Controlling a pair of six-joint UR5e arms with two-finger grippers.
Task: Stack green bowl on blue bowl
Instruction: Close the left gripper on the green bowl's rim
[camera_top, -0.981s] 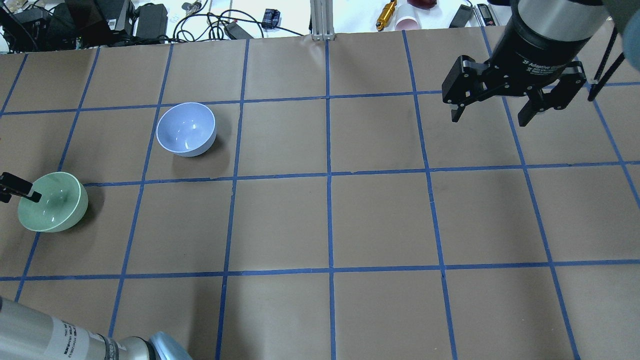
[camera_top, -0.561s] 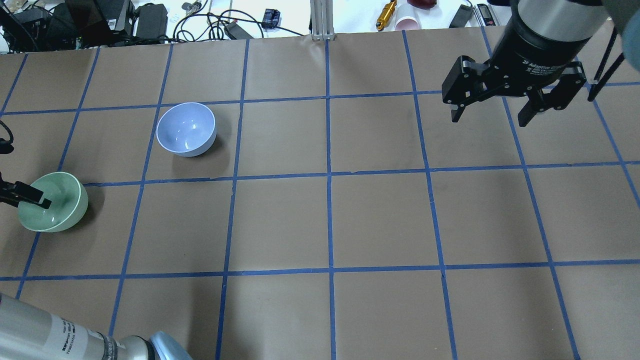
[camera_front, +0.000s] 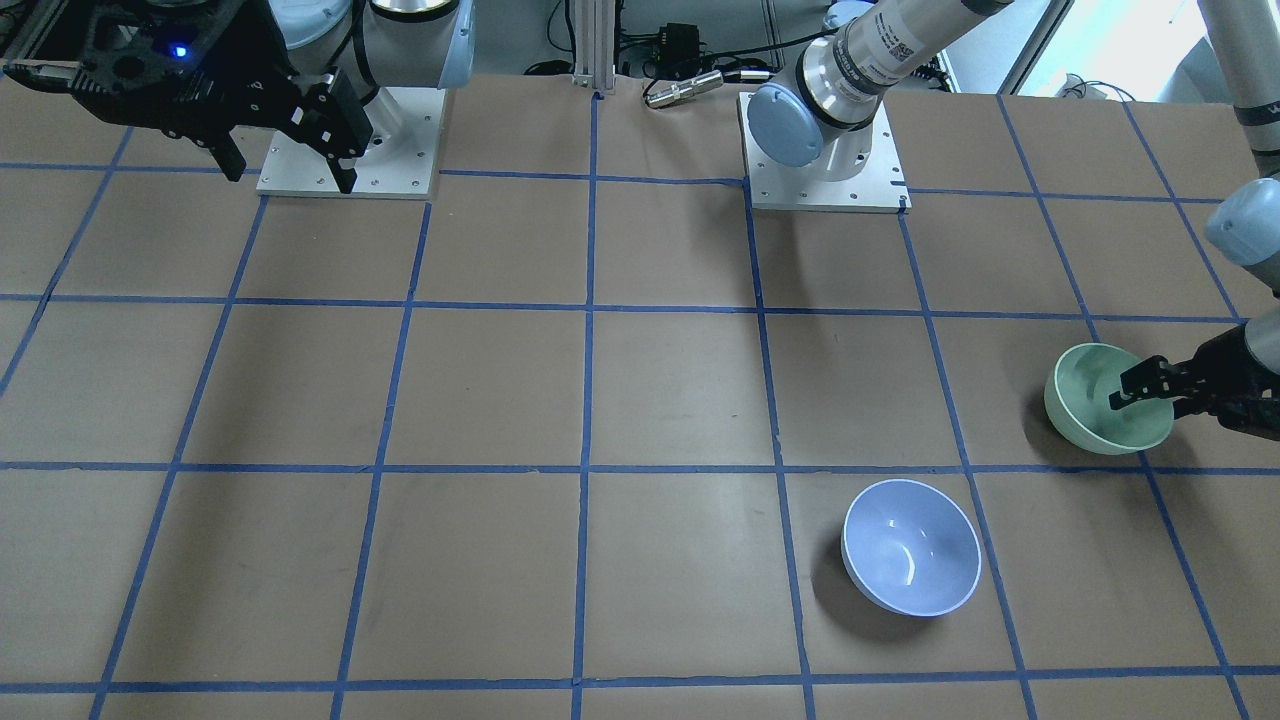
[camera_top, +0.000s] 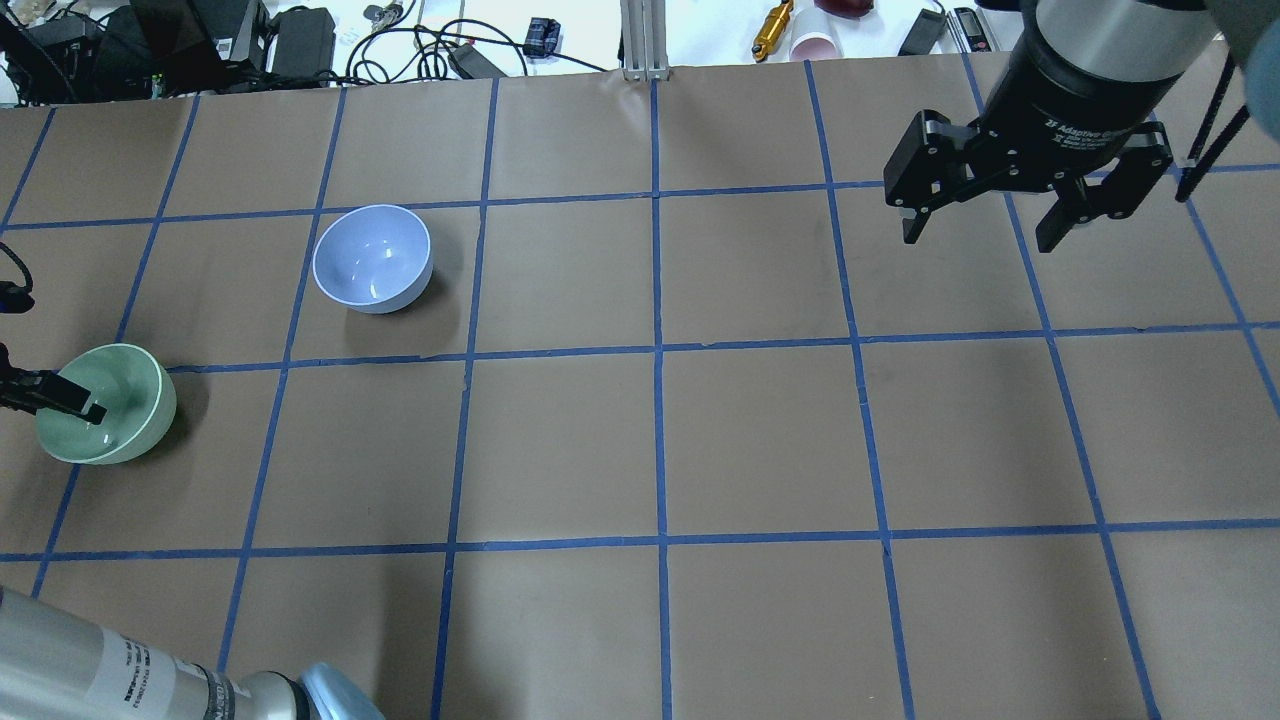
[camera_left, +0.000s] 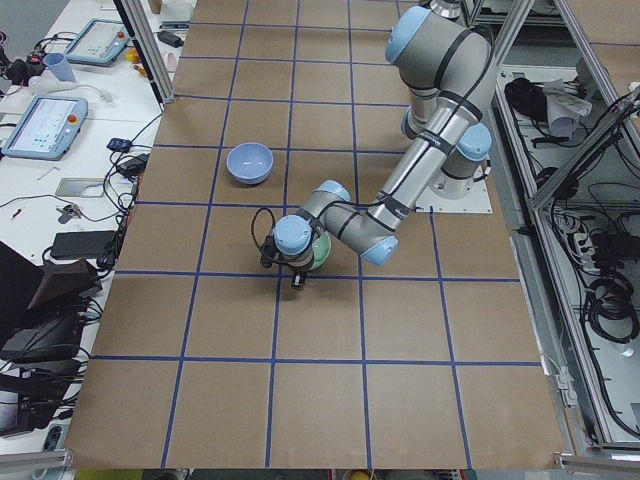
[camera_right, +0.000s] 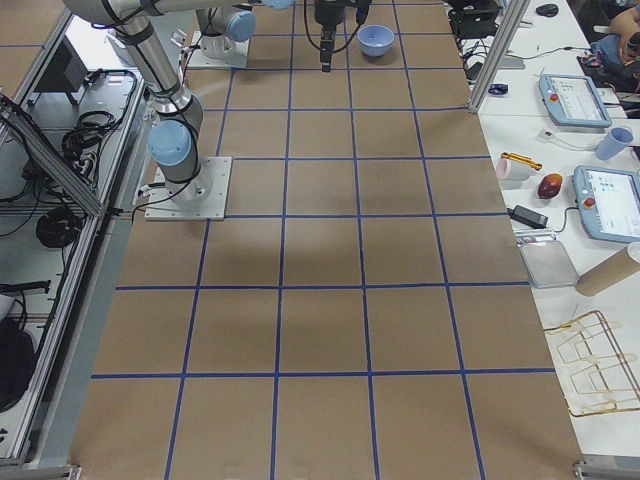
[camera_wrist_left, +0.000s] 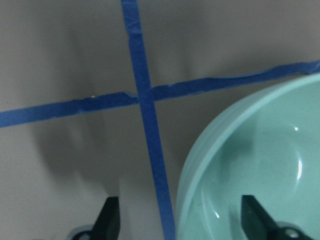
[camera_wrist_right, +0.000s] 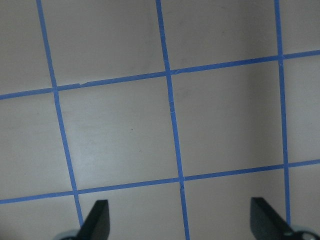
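The green bowl (camera_front: 1088, 402) stands upright on the worktop (camera_top: 760, 440), near the blue bowl (camera_top: 372, 258) but apart from it: to the robot's left of the blue bowl and closer to the robot. Blue tape (camera_wrist_left: 150, 150) marks the worktop in squares, and the green bowl sits right beside one crossing, with a tape line running between the two bowls.

The left claw (camera_wrist_left: 182, 222) is at the side of the green bowl that faces away from the blue bowl. It is open, with one finger down inside the bowl and the other outside the wall, so the rim runs between them. It has hold of nothing yet; I see no pad pressed on the wall. The bowl is round, so there is no long axis to line up with; what counts is that the rim stays between the fingers as they come together.

By my reading the step in hand is the pinch on the rim. The carry would then go away from the robot and toward its right to reach the blue bowl. Between the two bowls the pictures show only flat tape, so I expect nothing in the way.

The right claw (camera_top: 978, 240) hangs wide open and empty, raised over the worktop, well apart from the blue bowl on the robot's right of it. The left arm is plainly the nearer one. Cables (camera_top: 420, 50) lie off the worktop's far edge, beyond the blue bowl
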